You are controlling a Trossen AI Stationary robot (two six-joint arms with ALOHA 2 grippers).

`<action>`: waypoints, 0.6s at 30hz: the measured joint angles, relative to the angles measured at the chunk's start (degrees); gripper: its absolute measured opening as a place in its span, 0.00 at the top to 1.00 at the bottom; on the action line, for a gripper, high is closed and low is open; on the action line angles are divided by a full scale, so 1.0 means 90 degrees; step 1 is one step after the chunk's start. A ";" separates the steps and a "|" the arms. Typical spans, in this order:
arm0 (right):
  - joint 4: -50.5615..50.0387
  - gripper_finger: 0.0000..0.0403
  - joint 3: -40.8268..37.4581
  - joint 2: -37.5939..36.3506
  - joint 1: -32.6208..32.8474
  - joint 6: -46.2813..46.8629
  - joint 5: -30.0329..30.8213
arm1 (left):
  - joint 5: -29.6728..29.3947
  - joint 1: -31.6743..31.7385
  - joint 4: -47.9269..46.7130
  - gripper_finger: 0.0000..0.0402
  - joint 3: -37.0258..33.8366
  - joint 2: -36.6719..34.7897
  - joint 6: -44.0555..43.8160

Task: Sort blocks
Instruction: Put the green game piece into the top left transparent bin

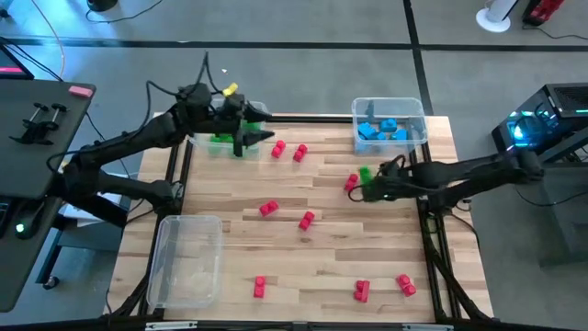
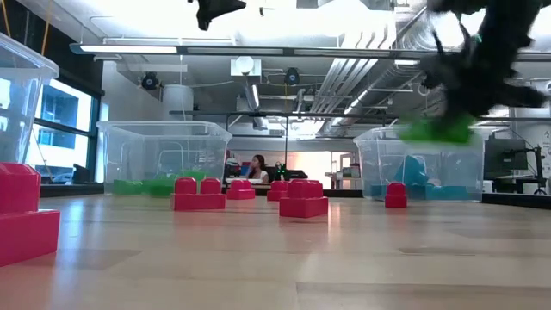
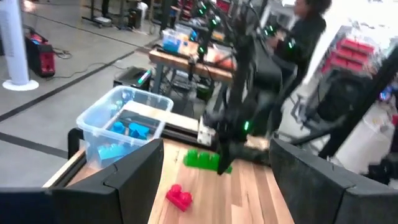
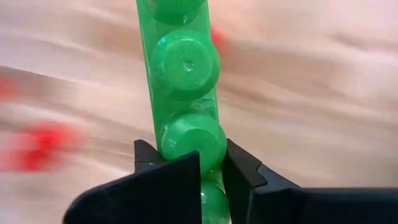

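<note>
My right gripper (image 1: 369, 187) is near the table's right edge, shut on a long green block (image 1: 365, 174) with one row of studs. In the low view the green block (image 2: 439, 129) hangs above the tabletop. A red block (image 1: 352, 184) lies beside it. Several other red blocks lie on the wood, such as two (image 1: 288, 152) at the far middle and one (image 1: 307, 220) in the centre. My left gripper (image 1: 252, 140) is open and raised beside the far-left bin; its wide-apart fingers frame the left wrist view (image 3: 211, 180). My right gripper pinches the green block between its two fingers (image 4: 168, 180), on the two long sides beside the second stud from one end (image 4: 189, 140). The fingers come from above, pointing down, and lie across the block. The block is lifted clear of the table and roughly level.
A clear bin with green blocks (image 1: 230, 129) sits at the far left. A bin with blue blocks (image 1: 389, 124) is at the far right, just beyond my right gripper. A clear bin (image 1: 188, 262) with nothing visible inside stands at the near left. A person (image 2: 257, 168) sits in the room behind.
</note>
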 joint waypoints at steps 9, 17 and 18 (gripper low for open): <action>0.6143 1.00 0.0030 -0.0348 0.0085 -0.3624 0.1397 | 0.0063 -0.0625 0.1021 0.30 -0.0007 0.1138 -0.0489; 0.8792 1.00 0.0034 0.0039 0.0029 -0.5189 0.0719 | 0.1210 -0.0982 0.3667 0.30 -0.0005 0.1675 -0.1547; 0.8958 1.00 0.0034 0.0086 0.0029 -0.5261 0.0626 | 0.1184 -0.1019 0.3785 0.30 -0.0005 0.1688 -0.1525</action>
